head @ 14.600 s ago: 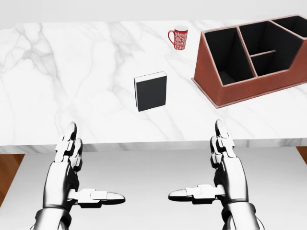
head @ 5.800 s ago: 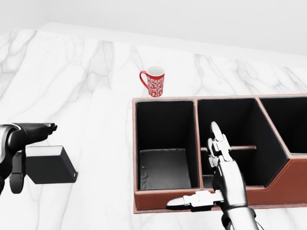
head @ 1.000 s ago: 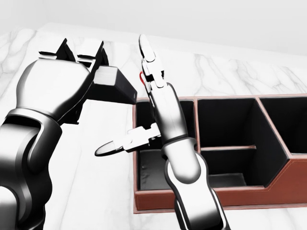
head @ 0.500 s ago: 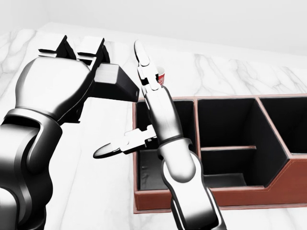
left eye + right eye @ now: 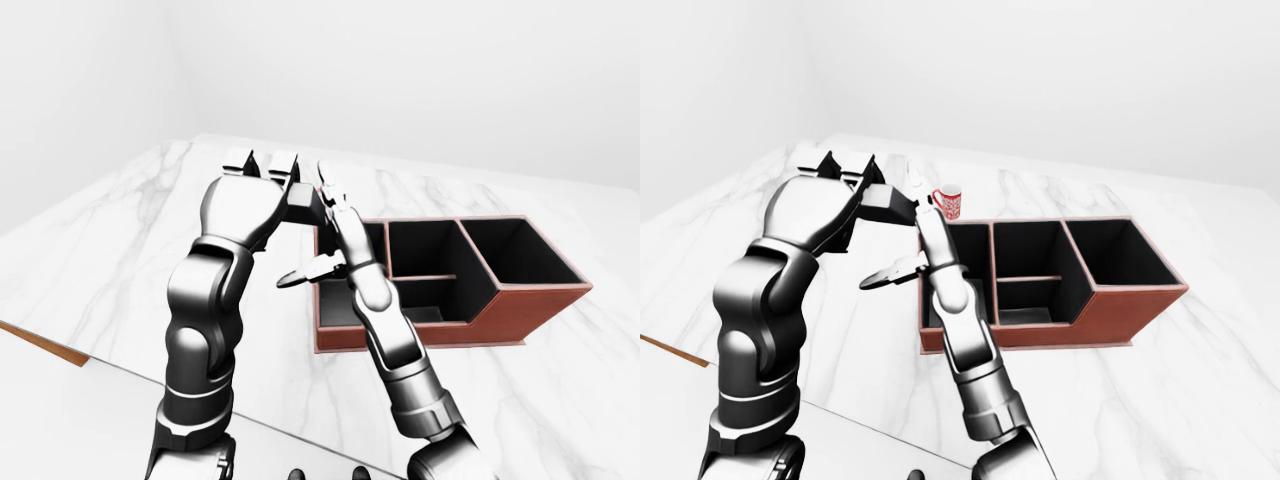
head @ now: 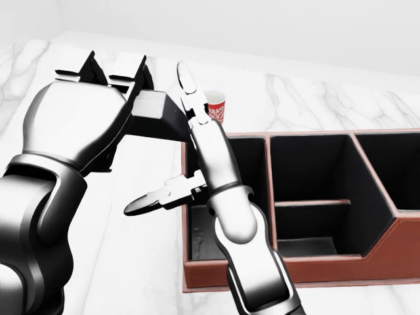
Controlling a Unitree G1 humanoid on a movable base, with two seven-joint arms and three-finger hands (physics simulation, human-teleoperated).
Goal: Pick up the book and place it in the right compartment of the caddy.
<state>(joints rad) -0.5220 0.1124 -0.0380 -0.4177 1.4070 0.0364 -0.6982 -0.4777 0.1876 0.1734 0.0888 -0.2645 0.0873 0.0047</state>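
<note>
A white marble worktop fills the scene under a plain pale wall.

At the left of the head view, the left robot hand is raised high above the worktop with its dark fingers closed round the book. The book is a dark block with a pale edge, held in the air and tilted, its far corner pointing toward the caddy. It is above the worktop just left of the caddy's left end, not yet over any compartment.

Just right of the book, the right robot hand stands upright with its fingers spread and straight, the thumb sticking out to the left. It holds nothing. Its long fingers rise right beside the book's corner; whether they touch it cannot be told.

Behind those fingers, a red and white patterned mug stands on the worktop, partly hidden, just beyond the caddy's left end.

To the right lies the caddy, a reddish-brown box with dark insides. It has a left compartment, a middle section split by a low divider, and a right compartment, seen best in the right-eye view. All look empty.

The step in hand looks like handing the lifted book to the right robot hand. The target is at the far end, so the next move probably calls for bringing the book across past the left and middle sections, then lowering it edge-first between the right compartment's walls.
</note>
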